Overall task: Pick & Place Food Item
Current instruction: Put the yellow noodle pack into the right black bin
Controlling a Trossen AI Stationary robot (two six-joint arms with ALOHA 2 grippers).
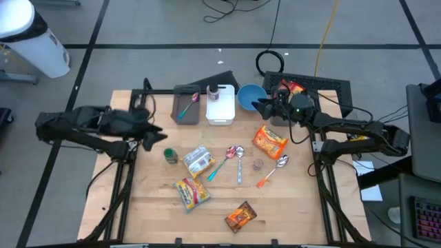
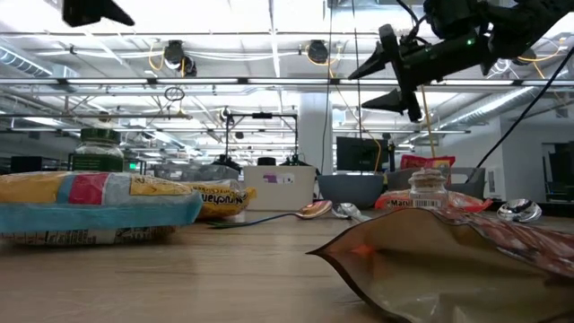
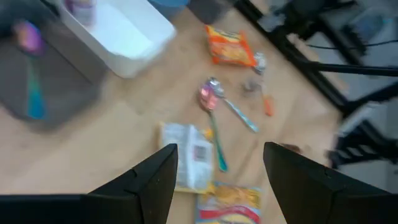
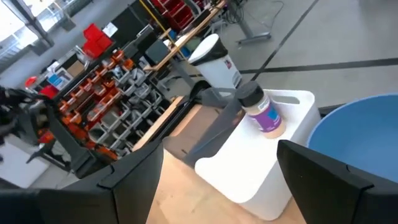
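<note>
While the left gripper (image 1: 155,138) hangs part open and empty above the table's left side, I judge the nearest food item to be the white packet (image 1: 198,160) just to its right. I would centre it between the fingers, descend squarely, then close. Packet lettering is unreadable.

**Food packets lying flat on wood table**

White/grey packet (image 1: 198,160) near table centre, tilted. Yellow-red noodle packet (image 1: 192,192) just in front of it, toward table's front edge. Dark brown-orange snack pouch (image 1: 240,217) nearest front edge, angled. Orange noodle packet (image 1: 269,140) on right side, w/ blue bowl (image 1: 251,96) behind it. White bin (image 1: 220,110) at back holds purple-label bottle (image 1: 213,91).
</note>
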